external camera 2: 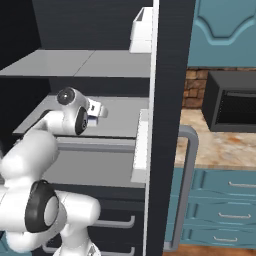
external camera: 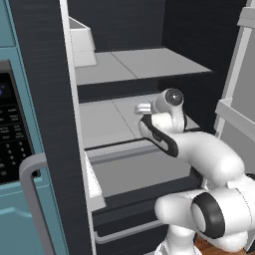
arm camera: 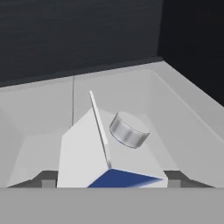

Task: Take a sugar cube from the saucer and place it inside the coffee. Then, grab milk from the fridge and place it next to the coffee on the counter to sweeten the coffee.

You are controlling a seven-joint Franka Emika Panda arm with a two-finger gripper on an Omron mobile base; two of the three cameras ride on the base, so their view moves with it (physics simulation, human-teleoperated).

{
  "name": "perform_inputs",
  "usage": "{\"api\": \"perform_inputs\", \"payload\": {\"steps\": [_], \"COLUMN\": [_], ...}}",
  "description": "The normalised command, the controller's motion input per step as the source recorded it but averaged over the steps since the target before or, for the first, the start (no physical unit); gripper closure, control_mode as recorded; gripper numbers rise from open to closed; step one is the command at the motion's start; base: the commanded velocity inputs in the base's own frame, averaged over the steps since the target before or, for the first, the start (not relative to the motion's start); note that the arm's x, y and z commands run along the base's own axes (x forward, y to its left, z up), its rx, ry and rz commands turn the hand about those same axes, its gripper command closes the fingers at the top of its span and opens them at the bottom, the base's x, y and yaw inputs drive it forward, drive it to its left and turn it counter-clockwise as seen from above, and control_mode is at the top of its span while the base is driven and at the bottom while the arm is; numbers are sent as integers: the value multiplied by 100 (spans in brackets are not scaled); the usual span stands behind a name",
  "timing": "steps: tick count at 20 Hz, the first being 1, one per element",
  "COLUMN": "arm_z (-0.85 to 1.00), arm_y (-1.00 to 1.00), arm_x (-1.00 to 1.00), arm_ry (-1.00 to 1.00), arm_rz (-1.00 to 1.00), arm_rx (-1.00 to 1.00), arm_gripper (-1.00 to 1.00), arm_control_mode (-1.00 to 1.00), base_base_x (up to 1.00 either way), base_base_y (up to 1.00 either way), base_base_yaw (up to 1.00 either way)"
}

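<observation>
The milk (arm camera: 83,153), a white carton with a blue band, a gabled top and a grey round cap, stands upright on a pale grey shelf (arm camera: 183,122) inside the fridge (external camera: 149,62). My gripper (arm camera: 109,177) reaches in over that middle shelf, and its dark fingertips (arm camera: 46,178) press against both sides of the carton. From the base, the hand (external camera: 145,108) hangs just above the shelf. A bit of the milk's blue band (external camera 2: 93,120) peeks out by the gripper (external camera 2: 100,111).
A white container (external camera: 82,45) is fixed inside the open fridge door at the upper shelf's height. The open fridge door (external camera: 234,114) stands to the right of the arm. The oven panel (external camera: 10,134) is on the left. A black microwave (external camera 2: 230,107) sits on the counter (external camera 2: 225,145).
</observation>
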Motion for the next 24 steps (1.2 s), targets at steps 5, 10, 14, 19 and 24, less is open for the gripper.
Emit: {"api": "perform_inputs", "payload": {"steps": [5, 10, 14, 19, 24], "arm_z": [88, 59, 24, 1, 0], "arm_y": [-1, 0, 0, 0, 0], "arm_x": [-100, -100, -100, -60, 0], "arm_ry": [-1, 0, -2, -9, 0], "arm_rz": [0, 0, 0, 0, 0], "arm_rx": [8, 4, 0, -1, 0], "arm_gripper": [100, 100, 100, 100, 100], "arm_control_mode": [-100, -100, -100, 100, 100], "base_base_x": [0, 0, 0, -40, -100], "base_base_y": [0, 0, 0, 0, -6], "base_base_yaw": [0, 0, 0, 0, -2]}}
